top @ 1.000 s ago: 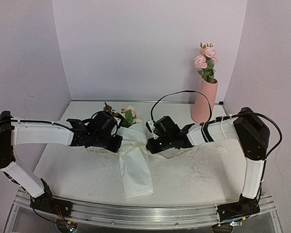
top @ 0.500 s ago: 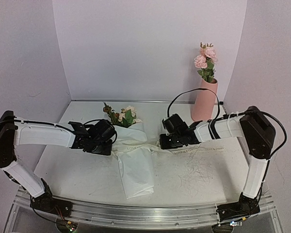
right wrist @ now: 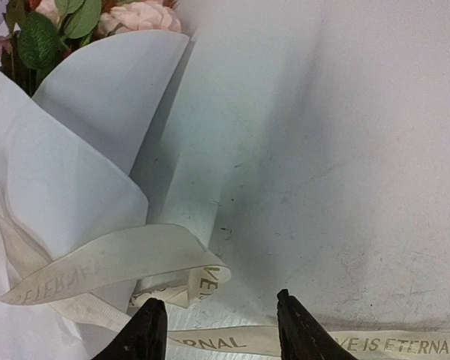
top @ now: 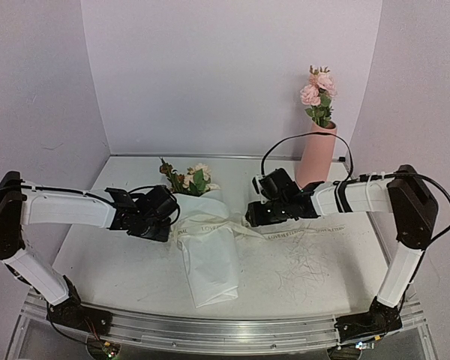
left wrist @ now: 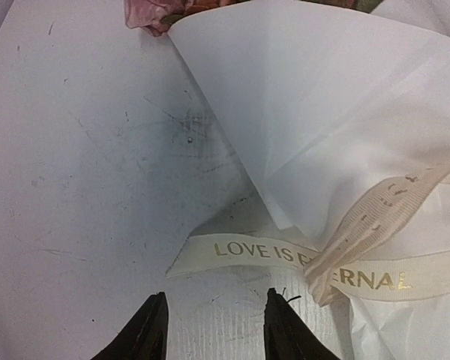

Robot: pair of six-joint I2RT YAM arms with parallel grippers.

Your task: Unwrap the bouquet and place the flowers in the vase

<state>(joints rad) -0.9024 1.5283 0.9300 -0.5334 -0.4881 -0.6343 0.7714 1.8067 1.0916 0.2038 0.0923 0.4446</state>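
Cream ribbon [left wrist: 247, 250] is still looped around the bouquet [top: 196, 204] on the table [top: 322, 262]; either side of it your left gripper [left wrist: 210, 330] and right gripper [right wrist: 221, 330] stand released, empty. Next, go back in to the ribbon and finish loosening it. A second ago both sat closer in, jaws tighter.

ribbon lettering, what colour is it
Gold letters on a cream ribbon, clearest in the left wrist view.

Wrapped bouquet [top: 208, 251] flat, pink vase [top: 313, 169] upright

Left fingers [left wrist: 146, 334] parted, low; right fingers [right wrist: 146, 334] likewise.
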